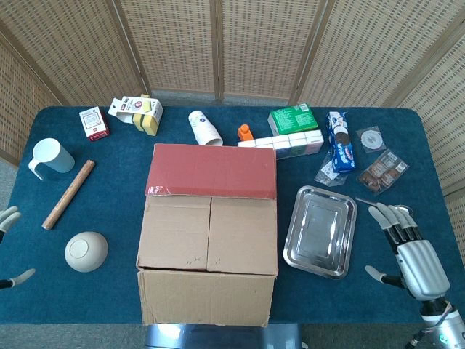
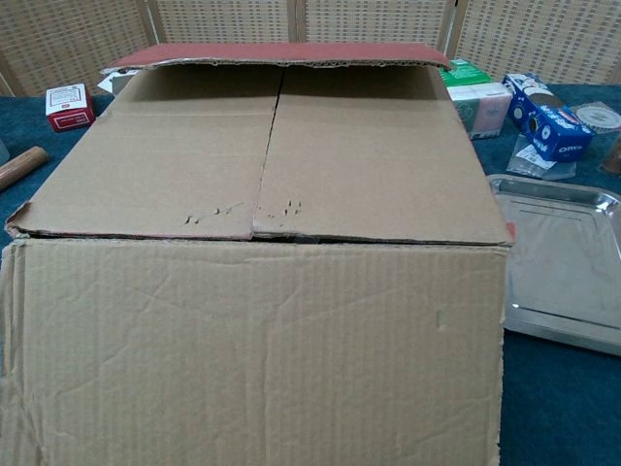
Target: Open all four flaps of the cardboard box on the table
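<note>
Wicker screen panels (image 1: 218, 43) behind blue table (image 1: 116, 182)

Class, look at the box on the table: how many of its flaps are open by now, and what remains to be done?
Done: the near flap hangs down the front. In hand: nothing; the left hand sits at the table's edge and the right hand hovers by the tray, both holding nothing. Left: the far flap still lies, red side up, over the two inner flaps, which lie flat, closing the box.
</note>
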